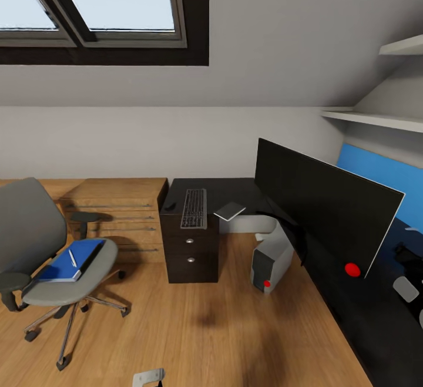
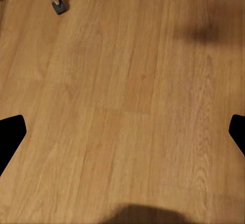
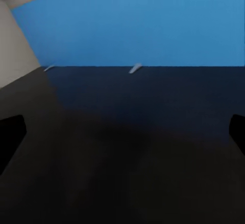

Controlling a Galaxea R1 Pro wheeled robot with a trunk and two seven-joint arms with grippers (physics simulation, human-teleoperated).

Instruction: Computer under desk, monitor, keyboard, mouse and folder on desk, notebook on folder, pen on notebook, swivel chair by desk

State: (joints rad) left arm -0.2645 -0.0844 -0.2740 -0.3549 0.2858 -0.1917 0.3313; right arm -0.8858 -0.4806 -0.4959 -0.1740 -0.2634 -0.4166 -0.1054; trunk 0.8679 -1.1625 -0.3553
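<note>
The folder (image 1: 69,260) lay on the swivel chair (image 1: 35,246) (pen (image 1: 72,257) atop), left of the bench (image 1: 232,190); keyboard (image 1: 194,208) and monitor (image 1: 320,207) stood on it.

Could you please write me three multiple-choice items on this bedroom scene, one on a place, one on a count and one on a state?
1. Where does the folder lie?
A. on the desk
B. on the swivel chair's seat
C. on the floor

2. How many round silver knobs show on the dark drawer unit?
A. two
B. four
C. none

3. How does the left gripper stand?
A. shut on the pen
B. shut on nothing
C. open over bare floor

Key:
1 B: it rests on the grey seat of the swivel chair.
2 A: one knob above the other.
3 C: its fingertips sit far apart at the picture's edges, with only wood between them.
</note>
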